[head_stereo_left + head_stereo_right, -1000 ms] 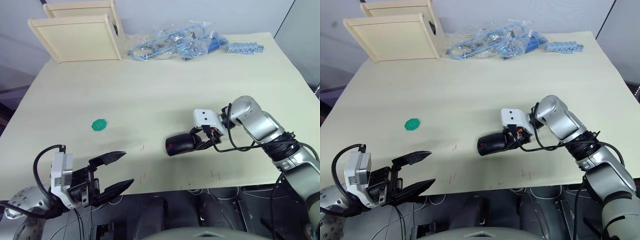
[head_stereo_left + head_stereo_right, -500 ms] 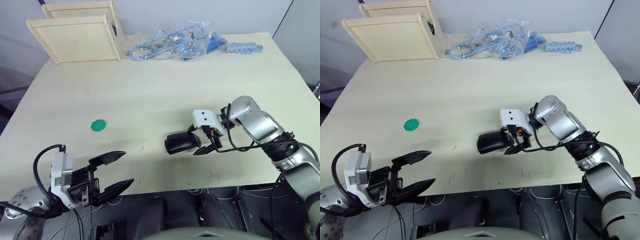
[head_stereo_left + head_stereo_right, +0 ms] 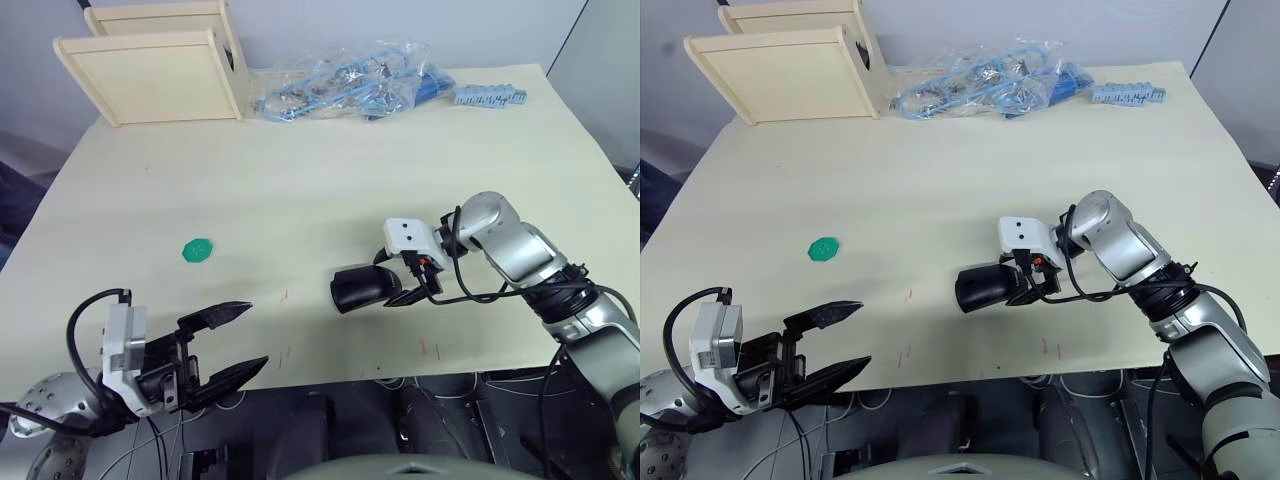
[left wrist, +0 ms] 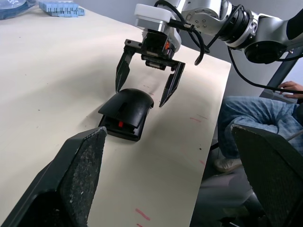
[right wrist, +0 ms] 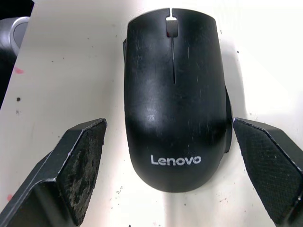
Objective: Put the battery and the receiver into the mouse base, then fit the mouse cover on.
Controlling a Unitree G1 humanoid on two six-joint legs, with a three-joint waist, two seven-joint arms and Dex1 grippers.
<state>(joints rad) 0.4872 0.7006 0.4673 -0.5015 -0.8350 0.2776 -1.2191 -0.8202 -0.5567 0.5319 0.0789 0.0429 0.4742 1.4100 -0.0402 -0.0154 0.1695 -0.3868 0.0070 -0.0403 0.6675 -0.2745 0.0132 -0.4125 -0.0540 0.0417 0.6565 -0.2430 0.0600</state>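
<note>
The mouse cover [image 5: 173, 94], glossy black with white lettering, lies on top of the mouse base [image 4: 119, 129] in the middle right of the table. It sits slightly askew, so a red part and a strip of the base's rim show under it. My right gripper [image 3: 390, 280] is open, its fingers [image 5: 80, 165] standing apart on either side of the cover's lettered end without touching it. My left gripper [image 3: 253, 335] is open and empty at the table's front left edge. The battery and the receiver are hidden.
A green disc [image 3: 198, 249] lies on the left of the table. Wooden boxes [image 3: 150, 70], a bag of blue cables [image 3: 350, 90] and a blue strip [image 3: 488, 96] line the far edge. A person's legs [image 4: 255, 118] are beside the table.
My right gripper, shut on the mouse a second ago, has opened and let go of it. The red spot still shows under the cover. The left arm has not moved.
</note>
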